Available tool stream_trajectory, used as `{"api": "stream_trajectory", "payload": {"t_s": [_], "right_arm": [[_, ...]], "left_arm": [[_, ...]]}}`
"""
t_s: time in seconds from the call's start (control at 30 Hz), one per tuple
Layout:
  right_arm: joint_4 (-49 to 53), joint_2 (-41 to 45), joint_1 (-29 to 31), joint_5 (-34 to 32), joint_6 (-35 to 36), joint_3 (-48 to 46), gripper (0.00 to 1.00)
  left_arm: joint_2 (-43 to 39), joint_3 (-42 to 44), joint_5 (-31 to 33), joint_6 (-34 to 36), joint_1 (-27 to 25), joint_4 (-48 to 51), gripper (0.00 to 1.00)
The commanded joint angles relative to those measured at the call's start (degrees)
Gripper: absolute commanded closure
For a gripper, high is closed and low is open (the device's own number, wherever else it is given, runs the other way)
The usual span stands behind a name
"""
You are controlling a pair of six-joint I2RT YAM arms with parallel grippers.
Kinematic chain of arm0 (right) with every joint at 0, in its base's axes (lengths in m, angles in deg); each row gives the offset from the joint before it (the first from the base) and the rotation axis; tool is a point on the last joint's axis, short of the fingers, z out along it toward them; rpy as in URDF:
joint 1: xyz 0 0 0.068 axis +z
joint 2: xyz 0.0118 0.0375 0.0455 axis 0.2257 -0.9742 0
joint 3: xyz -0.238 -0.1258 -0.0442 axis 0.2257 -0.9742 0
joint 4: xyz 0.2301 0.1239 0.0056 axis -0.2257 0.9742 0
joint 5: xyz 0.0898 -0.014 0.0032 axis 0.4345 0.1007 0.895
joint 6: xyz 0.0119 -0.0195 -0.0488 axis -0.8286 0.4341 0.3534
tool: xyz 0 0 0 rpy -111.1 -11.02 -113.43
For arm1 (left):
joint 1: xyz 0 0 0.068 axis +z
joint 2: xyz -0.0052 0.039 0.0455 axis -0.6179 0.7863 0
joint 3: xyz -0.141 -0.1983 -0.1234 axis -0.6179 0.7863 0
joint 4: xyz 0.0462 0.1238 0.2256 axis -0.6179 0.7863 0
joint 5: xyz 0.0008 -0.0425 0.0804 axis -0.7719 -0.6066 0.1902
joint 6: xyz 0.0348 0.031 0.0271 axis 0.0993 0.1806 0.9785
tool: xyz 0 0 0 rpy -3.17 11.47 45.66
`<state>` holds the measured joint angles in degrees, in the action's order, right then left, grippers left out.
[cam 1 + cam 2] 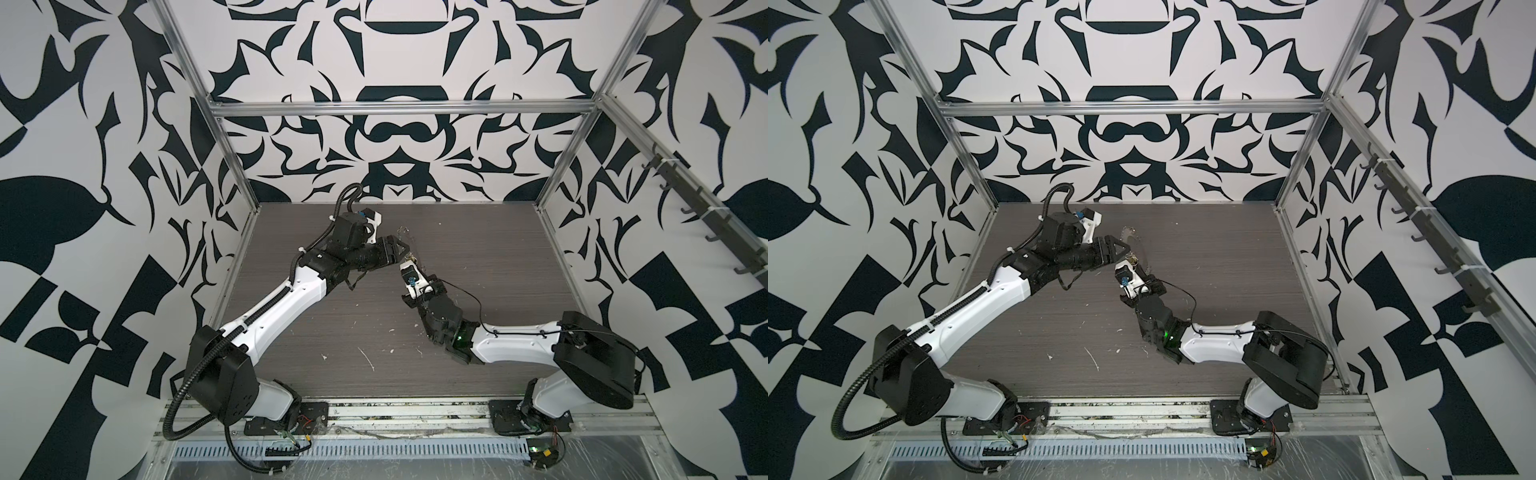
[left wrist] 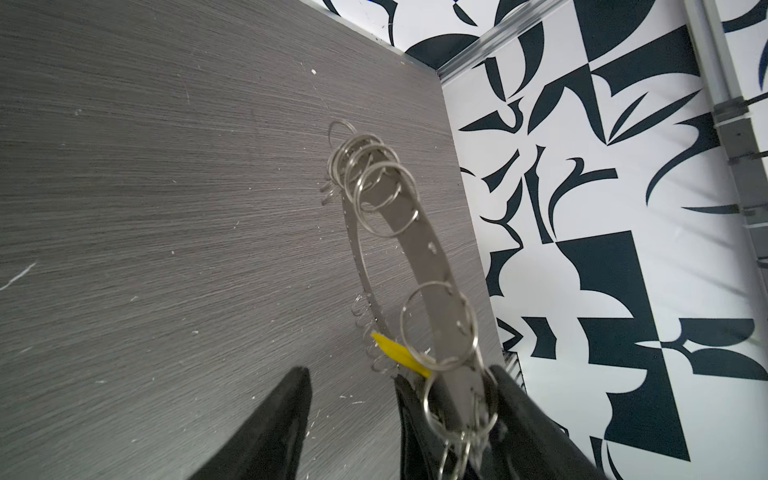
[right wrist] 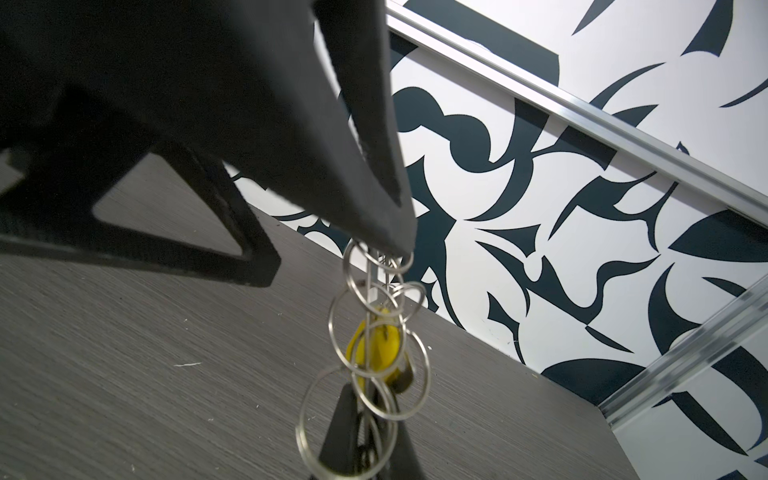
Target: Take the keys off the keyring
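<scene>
Above the table [image 1: 490,266] in both top views, the right gripper [image 1: 410,261] pinches the upright keyring [image 1: 1133,243]. Left wrist: the left gripper [image 2: 401,369] gapes, keyring beside one finger [image 2: 528,424]. Right wrist: the yellow key [image 3: 376,349] hangs among wire rings [image 3: 386,291]

Bright, even, diffuse light in both top views, seemingly from overhead; the arms [image 1: 282,299] cast only faint soft shadows on the grey tabletop [image 1: 478,257], with wide-angle stretch toward the corners. Wrist views softer: black fingers [image 2: 270,428] sit close, featureless and out of focus, the keyring [image 2: 432,266] hoops and yellow key [image 3: 374,349] smear, aluminium rail [image 3: 582,108] glints.
</scene>
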<state>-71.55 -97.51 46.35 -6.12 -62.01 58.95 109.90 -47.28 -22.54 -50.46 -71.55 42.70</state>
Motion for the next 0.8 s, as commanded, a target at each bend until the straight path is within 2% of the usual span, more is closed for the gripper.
{"api": "stream_trajectory", "payload": {"t_s": [0.0,0.27,0.4,0.63,0.77], "right_arm": [[-6.69,0.43,0.94,1.94,1.78,2.91,1.00],[-7.13,0.39,1.25,5.83,2.01,2.21,1.00],[-4.18,0.57,1.49,8.34,3.76,3.14,1.00],[-10.81,-4.06,3.18,3.40,16.76,4.83,1.00],[-16.17,-6.27,3.70,1.13,21.59,5.88,1.00]], "left_arm": [[0.62,-0.85,-1.09,-1.53,0.25,-2.26,0.33],[2.03,-2.19,-1.44,-2.35,-0.01,-2.75,0.43],[1.90,-0.85,-1.36,-3.04,-0.17,-4.16,0.42],[1.63,-0.33,-2.30,-2.58,-0.28,-4.61,0.48],[1.78,-0.49,-2.89,-2.26,0.29,-4.05,0.62]]}}
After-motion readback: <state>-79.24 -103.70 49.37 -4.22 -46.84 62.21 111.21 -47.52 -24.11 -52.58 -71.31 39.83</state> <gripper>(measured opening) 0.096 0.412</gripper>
